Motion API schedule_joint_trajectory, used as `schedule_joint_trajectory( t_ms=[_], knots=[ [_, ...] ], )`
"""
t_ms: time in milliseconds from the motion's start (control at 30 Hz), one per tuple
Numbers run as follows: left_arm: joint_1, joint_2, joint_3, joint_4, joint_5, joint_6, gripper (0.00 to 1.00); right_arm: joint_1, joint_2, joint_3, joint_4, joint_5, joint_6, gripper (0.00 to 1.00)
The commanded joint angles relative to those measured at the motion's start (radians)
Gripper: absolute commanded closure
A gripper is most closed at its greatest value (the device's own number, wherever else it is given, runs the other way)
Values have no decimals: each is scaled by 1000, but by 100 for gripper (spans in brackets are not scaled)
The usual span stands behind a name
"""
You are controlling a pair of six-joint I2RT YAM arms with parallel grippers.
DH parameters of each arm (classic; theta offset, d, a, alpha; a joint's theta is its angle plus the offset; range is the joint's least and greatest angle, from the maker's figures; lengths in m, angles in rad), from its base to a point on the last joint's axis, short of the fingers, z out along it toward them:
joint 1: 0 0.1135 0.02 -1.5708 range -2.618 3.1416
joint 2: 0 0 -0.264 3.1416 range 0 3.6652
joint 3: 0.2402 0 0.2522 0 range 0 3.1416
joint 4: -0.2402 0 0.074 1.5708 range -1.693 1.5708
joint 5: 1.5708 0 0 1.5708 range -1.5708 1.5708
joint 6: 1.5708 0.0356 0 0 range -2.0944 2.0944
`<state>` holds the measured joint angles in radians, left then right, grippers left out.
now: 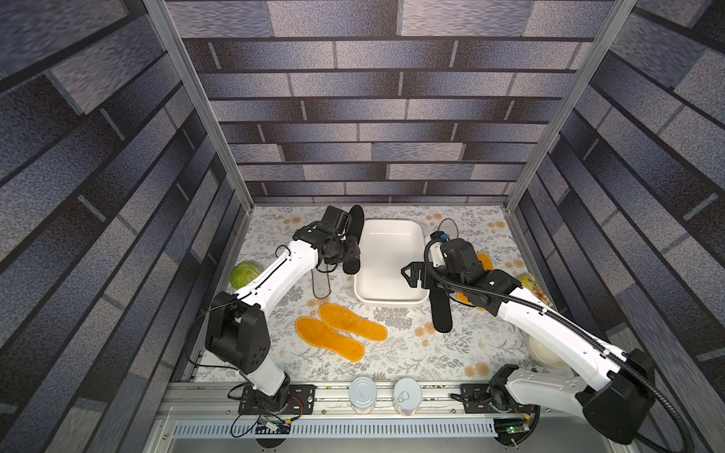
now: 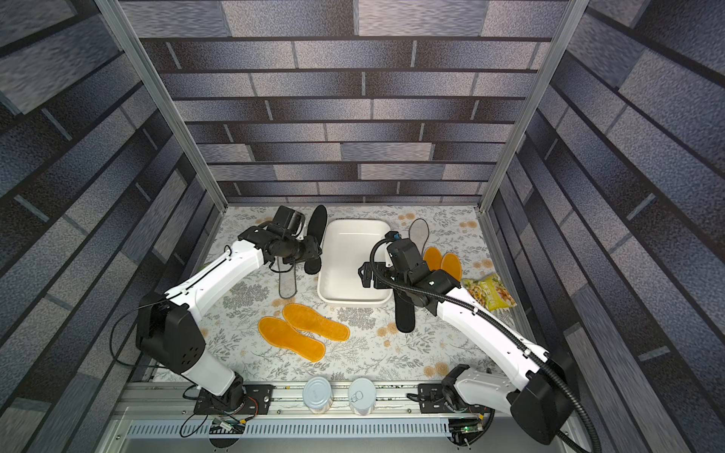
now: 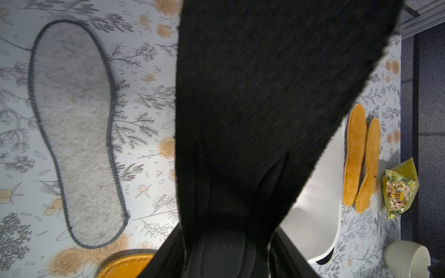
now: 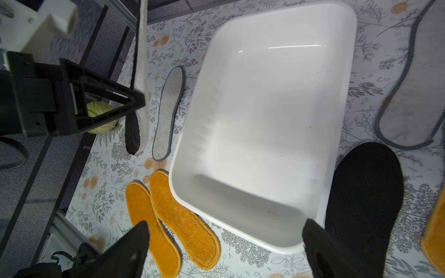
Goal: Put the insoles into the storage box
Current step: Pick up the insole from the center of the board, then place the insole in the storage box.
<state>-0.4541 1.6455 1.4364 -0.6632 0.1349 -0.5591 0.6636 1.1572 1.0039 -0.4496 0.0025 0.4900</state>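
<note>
Left pincer [image 1: 350, 247] pinches 1 black insole [image 3: 265, 96], lifted just beside the storage box [image 4: 265, 120] — right pincer [image 4: 227, 231] hangs spread wide over the box's near end. The other 7 insoles [image 1: 351, 321] lie on the table [image 1: 412, 353].

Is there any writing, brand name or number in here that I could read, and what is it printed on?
No text here is legible.
Snack bag: printed characters on the front, too blurred to read.
Tin cans: only plain lids show, with no label in view.
</note>
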Motion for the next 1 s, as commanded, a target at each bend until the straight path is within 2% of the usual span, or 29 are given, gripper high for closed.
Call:
schedule_joint_trajectory(
  t_ms=[0,333,533,800,967],
  knots=[
    [-31,55,93,-24,-29,-38,46,3,-59,-17,-65,64,4,0],
    [-101,235,264,-89,-104,-80,45,-16,-189,-43,-160,127,-25,0],
    [-158,330,361,-171,-173,-88,44,-41,-238,-54,-208,118,-46,0],
    [-199,395,398,-238,-278,-153,45,-69,-278,-53,-244,78,-69,0],
    [-204,418,390,-243,-296,-181,44,-77,-292,-45,-272,65,-94,0]
  ],
)
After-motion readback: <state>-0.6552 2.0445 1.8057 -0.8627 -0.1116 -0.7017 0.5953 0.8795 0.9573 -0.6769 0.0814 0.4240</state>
